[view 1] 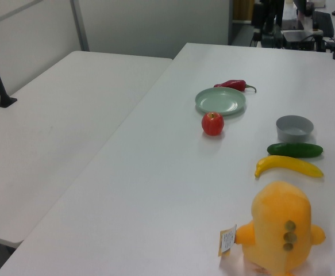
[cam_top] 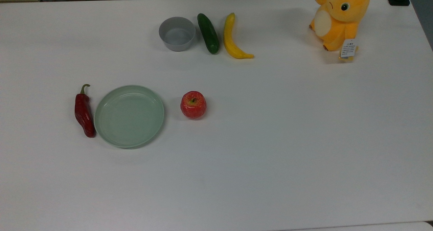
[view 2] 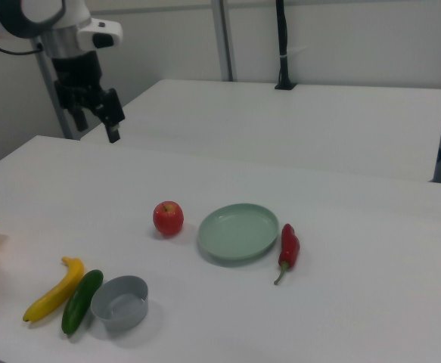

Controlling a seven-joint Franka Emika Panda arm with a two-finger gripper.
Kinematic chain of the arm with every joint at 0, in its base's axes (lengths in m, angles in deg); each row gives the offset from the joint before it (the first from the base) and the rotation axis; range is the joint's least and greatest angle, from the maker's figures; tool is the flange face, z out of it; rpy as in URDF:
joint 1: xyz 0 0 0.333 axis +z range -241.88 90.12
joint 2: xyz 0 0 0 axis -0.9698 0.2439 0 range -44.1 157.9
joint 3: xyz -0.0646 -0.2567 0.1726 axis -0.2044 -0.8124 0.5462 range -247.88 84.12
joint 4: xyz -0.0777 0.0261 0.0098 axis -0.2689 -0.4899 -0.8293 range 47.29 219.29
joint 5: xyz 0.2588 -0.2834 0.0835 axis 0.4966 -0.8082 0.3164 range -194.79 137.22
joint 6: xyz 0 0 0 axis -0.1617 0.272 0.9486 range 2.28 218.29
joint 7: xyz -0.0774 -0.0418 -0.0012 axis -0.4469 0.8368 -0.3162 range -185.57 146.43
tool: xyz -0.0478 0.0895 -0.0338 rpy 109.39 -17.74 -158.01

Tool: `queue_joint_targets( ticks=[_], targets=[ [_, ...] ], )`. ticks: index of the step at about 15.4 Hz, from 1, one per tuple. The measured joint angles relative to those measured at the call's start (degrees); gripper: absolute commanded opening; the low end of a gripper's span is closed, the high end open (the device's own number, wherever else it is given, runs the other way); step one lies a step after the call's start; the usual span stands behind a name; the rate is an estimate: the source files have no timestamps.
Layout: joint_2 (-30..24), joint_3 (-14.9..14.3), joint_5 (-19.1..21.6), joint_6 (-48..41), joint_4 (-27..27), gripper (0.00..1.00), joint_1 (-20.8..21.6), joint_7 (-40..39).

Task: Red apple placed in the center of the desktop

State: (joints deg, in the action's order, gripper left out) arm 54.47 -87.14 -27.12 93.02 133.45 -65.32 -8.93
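Note:
The red apple [cam_top: 193, 105] stands upright on the white desktop [cam_top: 270, 139], just right of the pale-green plate in the top view and free of any contact. It is also seen in the left view [view 1: 212, 123] and the right view [view 2: 168, 218]. My gripper [view 2: 95, 125] hangs high at the right view's upper left, far above and behind the apple. It is open, and nothing is between its fingers.
A pale-green plate [cam_top: 129, 116] lies beside the apple, with a dark-red chili pepper [cam_top: 84, 112] on its far side. A grey bowl [cam_top: 177, 33], a cucumber [cam_top: 208, 33] and a banana [cam_top: 232, 38] line the far edge. A yellow plush toy [cam_top: 340, 16] sits at the corner.

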Motion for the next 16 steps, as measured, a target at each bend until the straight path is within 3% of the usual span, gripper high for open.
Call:
queue_joint_targets(
  ticks=[5,12,16],
  targets=[
    [-1.1,0.0,0.0,-3.1,1.0,1.00,0.0,0.3],
    [-0.1,0.1,0.0,7.6,3.4,1.00,-1.2,-7.1],
    [0.6,0.2,0.1,9.3,3.5,1.00,-2.1,-8.9]
  ],
)
